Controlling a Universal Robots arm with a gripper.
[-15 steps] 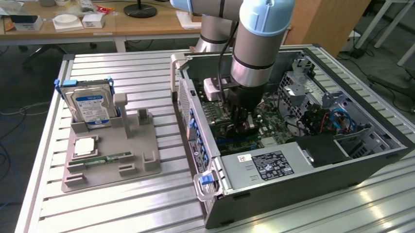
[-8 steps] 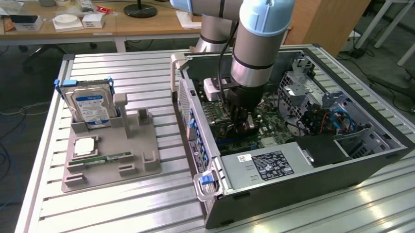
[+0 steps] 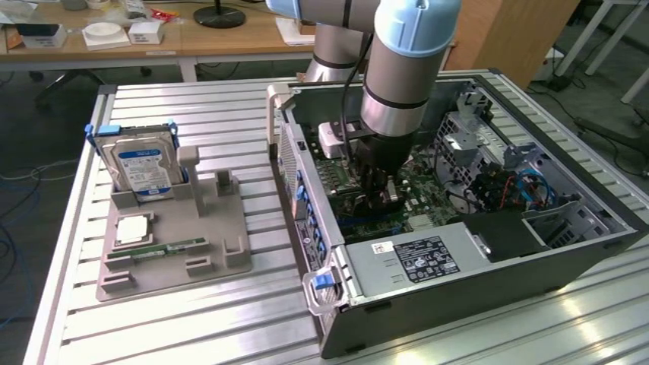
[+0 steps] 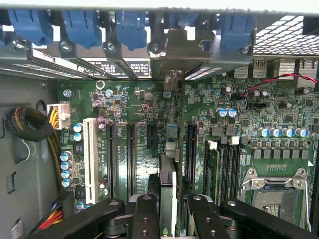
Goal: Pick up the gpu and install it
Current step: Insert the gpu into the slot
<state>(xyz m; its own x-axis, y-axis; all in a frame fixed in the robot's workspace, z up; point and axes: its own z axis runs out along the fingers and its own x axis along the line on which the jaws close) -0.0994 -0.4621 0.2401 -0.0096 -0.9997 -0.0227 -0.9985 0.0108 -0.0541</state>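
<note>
Slatted metal table [image 3: 203,319] carries the open computer case [image 3: 568,251]; my claw [image 4: 168,211] grips the gpu [image 4: 168,174] edge-on (bracket toward the case's rear wall) over a motherboard slot.

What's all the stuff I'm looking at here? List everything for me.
Computer case: one, dark grey, open, on the slatted table.
Motherboard: one, green, inside the case.
gpu: one, dark, edge-on between the gripper fingers, over the motherboard slots.
Parts holder: one, grey, exterior view's left of the case.
Hard drive: one, silver with blue-white label, upright in the holder.
RAM stick: one, green, lying in the holder.
Gripper: one, black, inside the case.
</note>
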